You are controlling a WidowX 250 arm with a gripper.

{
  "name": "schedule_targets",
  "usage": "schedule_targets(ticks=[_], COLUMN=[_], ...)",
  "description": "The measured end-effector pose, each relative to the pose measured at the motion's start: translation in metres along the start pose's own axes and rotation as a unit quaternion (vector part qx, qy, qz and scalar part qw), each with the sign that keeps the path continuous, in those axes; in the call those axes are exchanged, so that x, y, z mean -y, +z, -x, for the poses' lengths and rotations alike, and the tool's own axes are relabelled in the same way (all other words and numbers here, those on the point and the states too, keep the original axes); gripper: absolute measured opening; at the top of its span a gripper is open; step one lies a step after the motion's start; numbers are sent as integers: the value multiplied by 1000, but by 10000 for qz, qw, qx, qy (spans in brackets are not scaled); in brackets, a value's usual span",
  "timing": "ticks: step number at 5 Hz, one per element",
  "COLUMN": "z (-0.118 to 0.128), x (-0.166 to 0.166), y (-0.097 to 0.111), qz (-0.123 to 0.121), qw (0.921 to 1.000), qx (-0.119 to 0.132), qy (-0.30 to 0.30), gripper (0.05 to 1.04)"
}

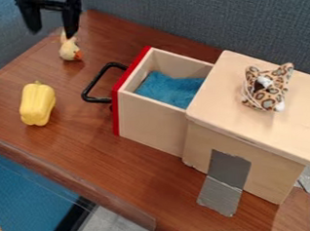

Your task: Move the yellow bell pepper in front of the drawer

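At the top left of the camera view my gripper (52,26) hangs open, its two fingers apart with nothing between them. The yellow bell pepper (37,104) rests on the brown table at the left, well below my gripper in the view. To the pepper's right is the drawer (151,120), pulled out of its wooden box, with a red front and a black handle. A blue cloth (169,88) lies inside the drawer. The pepper and the handle are apart.
A small pale toy with an orange beak (69,48) stands on the table just under my gripper. A leopard-print plush (267,87) sits on top of the wooden cabinet (215,99). Grey tape (225,183) runs from the cabinet's side to the table (148,179).
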State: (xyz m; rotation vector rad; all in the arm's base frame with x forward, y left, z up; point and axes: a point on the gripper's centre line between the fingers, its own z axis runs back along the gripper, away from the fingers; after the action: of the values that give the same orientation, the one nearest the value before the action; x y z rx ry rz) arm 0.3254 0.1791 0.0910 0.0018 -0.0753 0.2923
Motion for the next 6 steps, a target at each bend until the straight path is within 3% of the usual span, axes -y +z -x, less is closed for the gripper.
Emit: schedule_targets(ticks=[2, 3, 5, 6], z=[55, 81, 90, 89], x=[-12, -13, -15, -15], y=[-28, -45, -52, -54], qz=[-43, -228, -739, -796], qw=[9985, 9960, 9932, 9932], qx=[-541, -847, -827, -781], qy=[-83, -179, -363, -342], gripper=[1001, 1001, 1001, 1001])
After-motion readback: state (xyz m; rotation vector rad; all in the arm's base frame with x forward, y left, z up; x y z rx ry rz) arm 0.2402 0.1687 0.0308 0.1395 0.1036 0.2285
